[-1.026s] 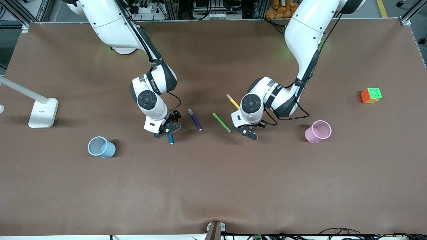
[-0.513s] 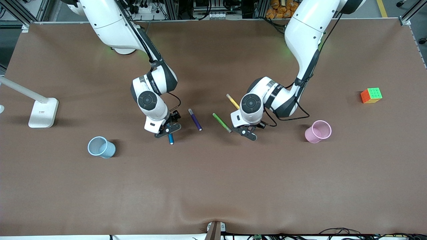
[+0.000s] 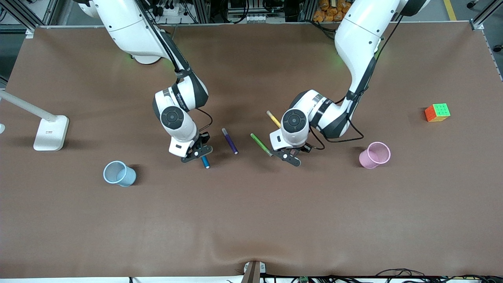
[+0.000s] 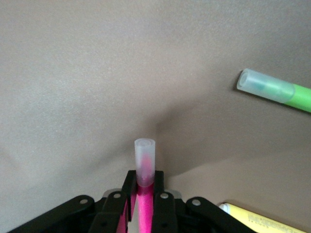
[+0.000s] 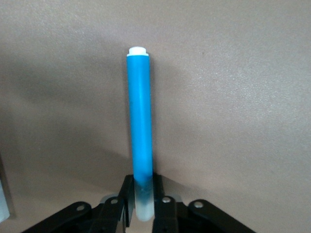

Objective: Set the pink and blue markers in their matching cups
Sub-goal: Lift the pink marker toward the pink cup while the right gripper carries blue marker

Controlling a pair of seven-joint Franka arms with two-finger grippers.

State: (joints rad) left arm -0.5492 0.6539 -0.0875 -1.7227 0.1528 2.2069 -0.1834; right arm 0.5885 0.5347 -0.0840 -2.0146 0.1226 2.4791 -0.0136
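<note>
My right gripper (image 3: pixel 195 152) is shut on the blue marker (image 3: pixel 205 162), gripping its greyish cap end. In the right wrist view the blue marker (image 5: pixel 140 121) sticks out past the right gripper (image 5: pixel 141 183), low over the brown table. My left gripper (image 3: pixel 291 157) is shut on the pink marker (image 4: pixel 144 206), whose pale cap pokes out past the left gripper (image 4: pixel 144 178). The pink marker is hidden under the hand in the front view. The pale blue cup (image 3: pixel 119 173) stands toward the right arm's end. The pale pink cup (image 3: pixel 374 155) stands toward the left arm's end.
A purple marker (image 3: pixel 230 140), a green marker (image 3: pixel 261 144) and a yellow marker (image 3: pixel 274 119) lie between the two grippers. The green marker (image 4: pixel 277 90) and yellow marker (image 4: pixel 262 224) show in the left wrist view. A colour cube (image 3: pixel 437 112) and a white lamp base (image 3: pixel 50 133) sit near the table's ends.
The blue marker's free end has swung slightly toward the purple marker in the right gripper. The left gripper has shifted a little toward the green marker.
</note>
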